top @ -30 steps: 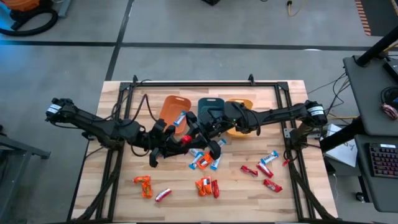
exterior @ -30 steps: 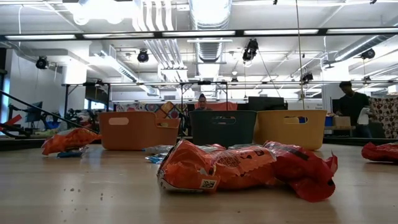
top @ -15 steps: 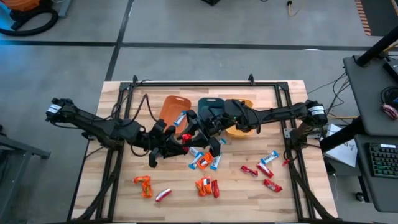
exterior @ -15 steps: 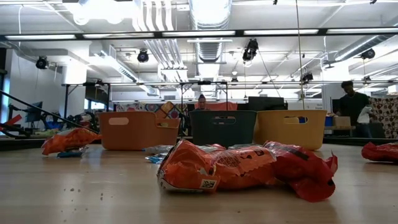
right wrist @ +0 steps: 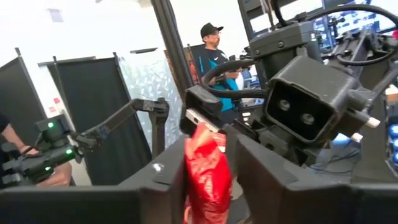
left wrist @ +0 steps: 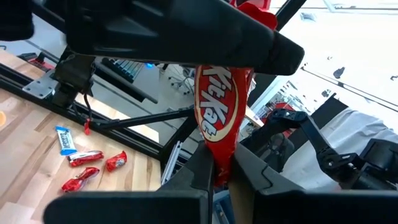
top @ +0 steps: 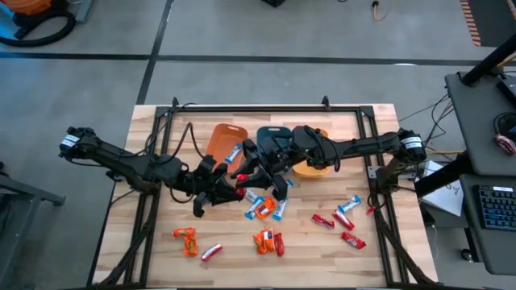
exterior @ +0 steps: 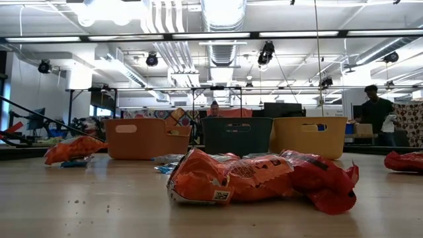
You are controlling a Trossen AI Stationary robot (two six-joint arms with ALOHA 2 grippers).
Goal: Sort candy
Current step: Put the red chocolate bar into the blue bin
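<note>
Candy bar [left wrist: 219,112], a red KitKat in a shiny wrapper, stands lengthwise upright, its lower end clenched in the left gripper [left wrist: 222,177], just in front of the orange bin. Right gripper [right wrist: 207,180] straddles the same bar; whether it grasps, I cannot tell. Farther off, loose red and blue candies [top: 339,217] lie scattered.

Both arms are dark, nearly black, built of slim tubular links with chunkier jointed housings. The left arm [top: 129,165] ends at its base in a pale grey cap, as does the right arm [top: 363,147]. Thin black cables loop beside the left arm. A boxy black wrist housing [right wrist: 314,109] carries what seem to be two small round lenses.
</note>
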